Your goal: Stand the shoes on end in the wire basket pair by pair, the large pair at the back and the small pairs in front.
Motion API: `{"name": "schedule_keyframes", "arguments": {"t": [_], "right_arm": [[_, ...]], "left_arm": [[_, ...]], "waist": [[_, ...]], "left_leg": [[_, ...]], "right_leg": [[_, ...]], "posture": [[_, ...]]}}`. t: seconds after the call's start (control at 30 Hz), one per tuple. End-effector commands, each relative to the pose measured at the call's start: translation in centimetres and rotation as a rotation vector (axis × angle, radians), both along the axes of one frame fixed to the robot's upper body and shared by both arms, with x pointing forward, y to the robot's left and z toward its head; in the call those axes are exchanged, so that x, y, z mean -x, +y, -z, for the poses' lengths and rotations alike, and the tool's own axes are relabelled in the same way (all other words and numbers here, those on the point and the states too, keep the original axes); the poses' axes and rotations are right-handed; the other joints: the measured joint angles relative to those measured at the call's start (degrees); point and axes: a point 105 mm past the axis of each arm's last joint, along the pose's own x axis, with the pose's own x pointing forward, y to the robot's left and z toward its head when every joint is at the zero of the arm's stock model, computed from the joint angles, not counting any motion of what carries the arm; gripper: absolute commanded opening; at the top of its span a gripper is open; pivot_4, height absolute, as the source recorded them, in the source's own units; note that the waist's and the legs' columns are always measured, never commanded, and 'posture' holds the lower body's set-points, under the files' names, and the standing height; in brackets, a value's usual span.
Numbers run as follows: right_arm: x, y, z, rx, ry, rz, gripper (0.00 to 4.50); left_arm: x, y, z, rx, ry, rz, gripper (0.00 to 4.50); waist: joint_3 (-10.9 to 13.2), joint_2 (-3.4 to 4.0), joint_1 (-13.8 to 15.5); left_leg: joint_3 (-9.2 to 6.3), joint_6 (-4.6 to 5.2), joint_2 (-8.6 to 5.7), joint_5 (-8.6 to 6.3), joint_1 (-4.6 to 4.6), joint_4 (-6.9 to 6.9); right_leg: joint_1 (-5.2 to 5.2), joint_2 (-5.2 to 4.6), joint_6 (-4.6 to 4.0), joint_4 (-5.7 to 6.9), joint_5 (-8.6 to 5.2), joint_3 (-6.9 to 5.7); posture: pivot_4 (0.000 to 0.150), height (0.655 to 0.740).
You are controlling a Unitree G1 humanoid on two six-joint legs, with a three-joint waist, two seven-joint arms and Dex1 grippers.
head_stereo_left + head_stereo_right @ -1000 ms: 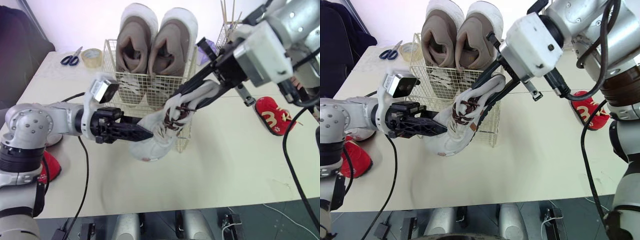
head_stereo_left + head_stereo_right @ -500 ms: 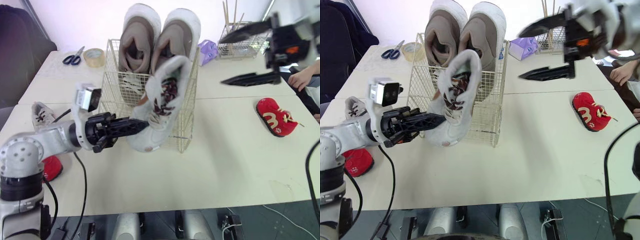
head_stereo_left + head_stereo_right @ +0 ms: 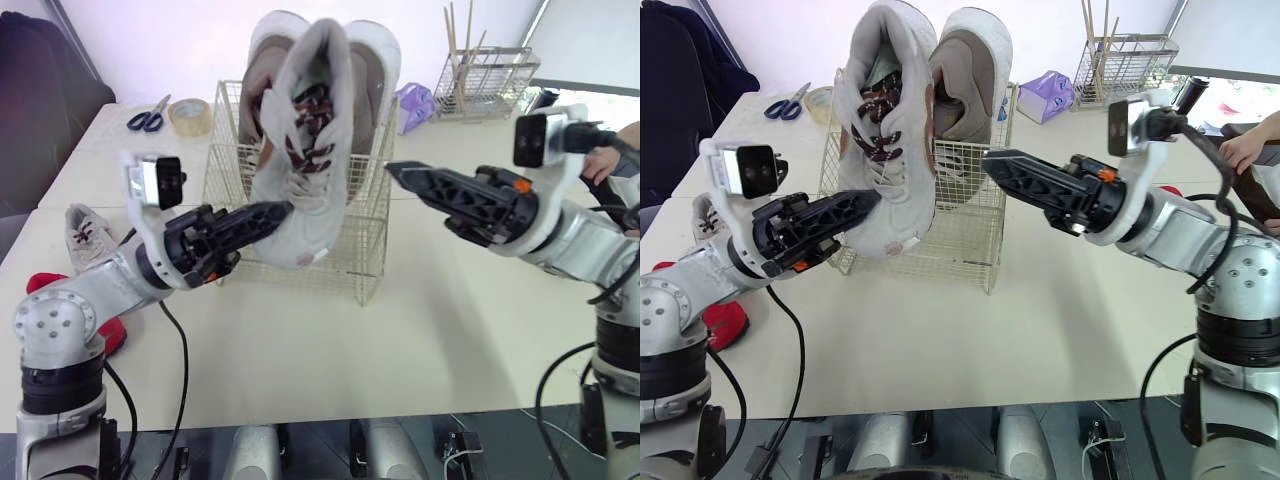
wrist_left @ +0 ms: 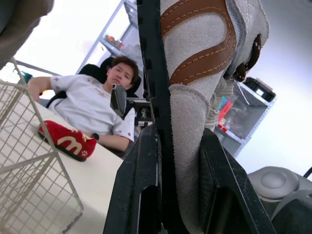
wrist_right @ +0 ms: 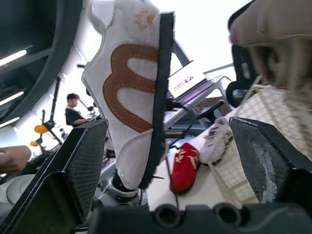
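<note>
Two large shoes [image 3: 372, 70] stand at the back of the wire basket [image 3: 352, 270], upper centre. The left hand [image 3: 272, 212] clamps a white sneaker [image 3: 305, 150] upright before them, above the counter [image 3: 400, 340]; the right hand [image 3: 1000, 165], centre-right, gapes open nearby.

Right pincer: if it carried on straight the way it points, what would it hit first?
Probably the white shoe held up by the left pincer; the right wrist view shows it straight ahead.
</note>
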Motion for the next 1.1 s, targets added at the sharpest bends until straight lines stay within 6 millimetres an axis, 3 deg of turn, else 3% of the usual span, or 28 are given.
{"name": "schedule_keyframes", "arguments": {"t": [0.03,0.47,0.57,0.8,0.87,0.9,1.03,1.1], "right_arm": [[1.1,0.9,-1.3,-0.011,-0.057,-0.032,4.32],[1.7,2.1,-1.8,0.011,-0.082,-0.102,4.32],[1.6,2.5,-1.6,0.035,-0.095,-0.101,3.49],[1.5,2.8,-1.5,0.049,-0.112,-0.082,0.28],[1.6,2.8,-1.6,0.047,-0.119,-0.083,0.10],[1.7,2.7,-1.8,0.045,-0.124,-0.083,0.10],[1.6,2.4,-2.8,0.030,-0.157,-0.067,0.10],[1.3,1.9,-3.9,0.013,-0.182,-0.037,0.10]], "left_arm": [[0.3,-0.2,-0.6,0.010,-0.051,0.014,0.49],[-0.4,-0.9,0.7,-0.044,-0.072,0.011,0.49],[-0.4,-1.1,0.8,-0.055,-0.078,0.013,0.49],[-0.4,-1.3,1.1,-0.067,-0.079,0.013,0.49],[-0.5,-1.2,1.2,-0.075,-0.062,0.017,0.49],[-0.7,-1.1,1.3,-0.093,-0.063,0.004,1.37],[-1.2,0.0,1.2,-0.169,-0.114,-0.097,3.14],[-0.9,0.9,1.0,-0.243,-0.160,-0.146,3.14]], "waist": [[0.0,0.00,-0.1],[0.0,0.00,-0.1],[0.0,0.00,-0.1],[0.0,0.00,-0.1],[0.0,0.00,-0.1],[0.0,0.00,-0.1],[0.0,0.00,-0.1],[0.0,-0.02,-0.2]], "left_leg": [[0.00,0.00,0.00,0.00,0.00,-0.01],[0.01,0.01,0.02,0.00,-0.05,-0.08],[0.01,0.01,0.02,-0.01,-0.05,-0.08],[0.00,0.01,0.02,-0.01,-0.05,-0.10],[0.00,0.01,0.02,-0.01,-0.05,-0.11],[0.00,0.01,0.02,-0.01,-0.05,-0.11],[-0.01,0.01,0.03,-0.01,-0.06,-0.15],[-0.01,0.01,0.04,-0.01,-0.07,-0.18]], "right_leg": [[0.00,0.00,0.00,-0.01,0.00,0.01],[-0.02,0.01,-0.01,-0.14,0.00,-0.02],[-0.03,0.01,-0.01,-0.16,0.00,-0.01],[-0.03,0.01,-0.01,-0.18,0.00,-0.02],[-0.03,0.01,-0.01,-0.18,0.00,-0.02],[-0.03,0.01,-0.01,-0.19,0.00,-0.02],[-0.04,0.01,-0.01,-0.25,0.00,-0.01],[-0.05,0.02,-0.02,-0.28,-0.01,-0.02]], "posture": [[0.150,0.7400],[0.150,0.7400],[0.150,0.7400],[0.150,0.7400],[0.150,0.7400],[0.150,0.7400],[0.150,0.7400],[0.150,0.7400]]}}
